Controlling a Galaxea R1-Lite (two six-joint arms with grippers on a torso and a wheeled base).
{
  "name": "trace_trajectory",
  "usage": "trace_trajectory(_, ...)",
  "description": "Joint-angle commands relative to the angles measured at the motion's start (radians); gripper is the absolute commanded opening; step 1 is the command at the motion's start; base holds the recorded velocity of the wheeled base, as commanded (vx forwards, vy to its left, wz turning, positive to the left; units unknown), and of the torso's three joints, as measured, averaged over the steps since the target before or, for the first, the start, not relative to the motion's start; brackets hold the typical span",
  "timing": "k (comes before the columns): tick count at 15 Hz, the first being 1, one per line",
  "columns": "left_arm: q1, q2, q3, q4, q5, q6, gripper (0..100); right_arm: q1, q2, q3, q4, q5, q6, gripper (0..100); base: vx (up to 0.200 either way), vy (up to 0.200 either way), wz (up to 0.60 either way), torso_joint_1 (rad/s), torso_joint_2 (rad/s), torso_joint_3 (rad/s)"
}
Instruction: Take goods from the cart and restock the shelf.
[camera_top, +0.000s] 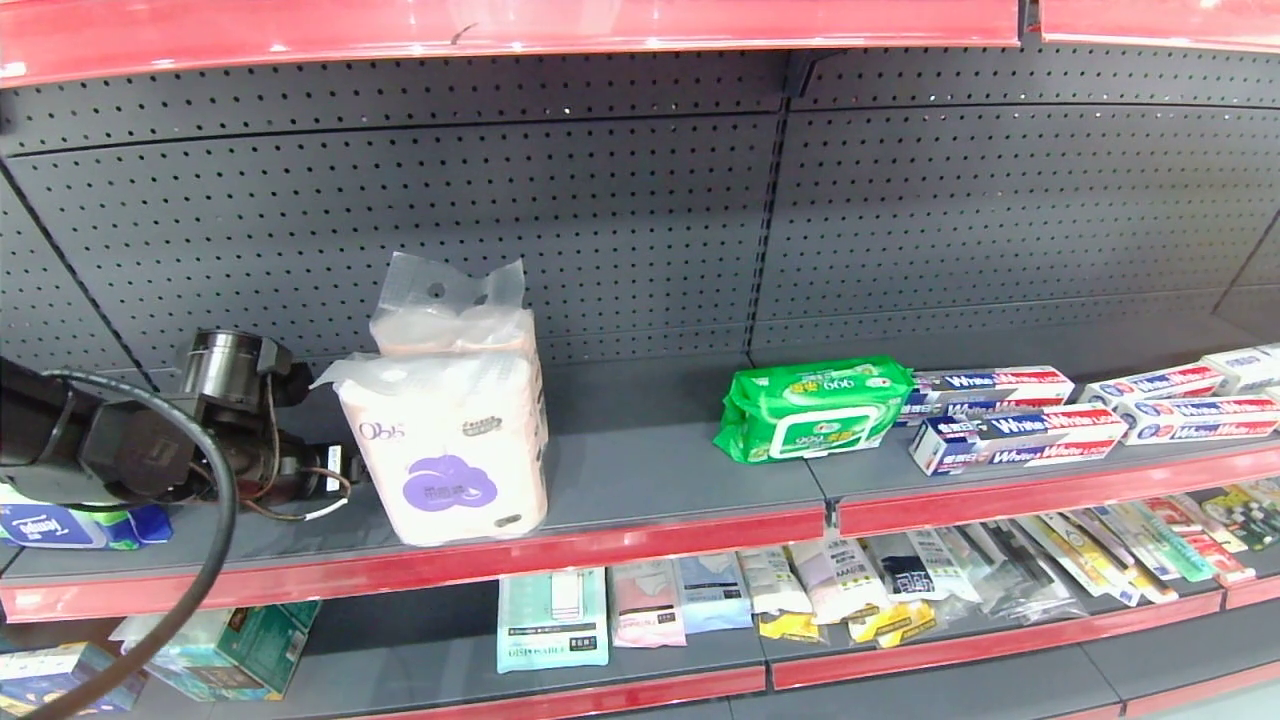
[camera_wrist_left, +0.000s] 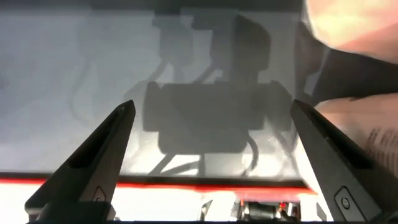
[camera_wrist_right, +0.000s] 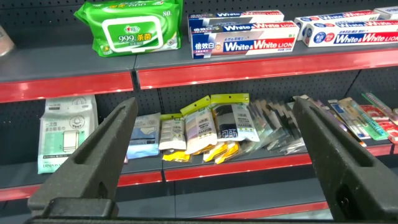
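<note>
A white toilet paper pack (camera_top: 450, 440) with a purple print and a clear plastic top stands upright on the grey shelf (camera_top: 650, 470), near its red front edge. My left arm (camera_top: 120, 440) lies over the shelf just left of the pack. My left gripper (camera_wrist_left: 212, 109) is open above the shelf board, nothing between its fingers, and the pack (camera_wrist_left: 367, 124) sits just outside one finger. My right gripper (camera_wrist_right: 216, 102) is open and empty, held back from the shelving and facing its lower shelves.
A green wet wipes pack (camera_top: 810, 408) and toothpaste boxes (camera_top: 1010, 435) lie on the same shelf to the right. A blue tissue pack (camera_top: 60, 525) sits under my left arm. Several packets (camera_top: 850, 590) lie on the shelf below. Bare shelf lies between toilet paper and wipes.
</note>
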Motion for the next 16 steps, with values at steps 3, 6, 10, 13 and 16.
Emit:
trace_trajectory(3,0.089,-0.238,0.138,0.002,-0.02,0.078,100,0.0,0.001,0.0,0.0,0.0,0.0,100,0.0,0.0,0.0,0.0,0.0,0.0)
trace_trajectory(6,0.103,-0.52,0.302,0.003,-0.041,0.08,100,0.0,0.001,0.0,0.0,0.0,0.0,100,0.0,0.0,0.0,0.0,0.0,0.0)
trace_trajectory(10,0.072,-1.078,0.612,0.003,-0.087,0.086,100,0.0,0.001,0.0,0.0,0.0,0.0,100,0.0,0.0,0.0,0.0,0.0,0.0)
trace_trajectory(13,0.035,-1.423,0.693,0.155,-0.148,0.078,100,0.0,0.001,0.0,-0.002,0.0,0.0,100,0.0,0.0,0.0,0.0,0.0,0.0)
trace_trajectory(16,0.016,-1.591,0.716,0.227,-0.207,0.078,100,0.0,0.001,0.0,0.0,0.0,0.0,100,0.0,0.0,0.0,0.0,0.0,0.0)
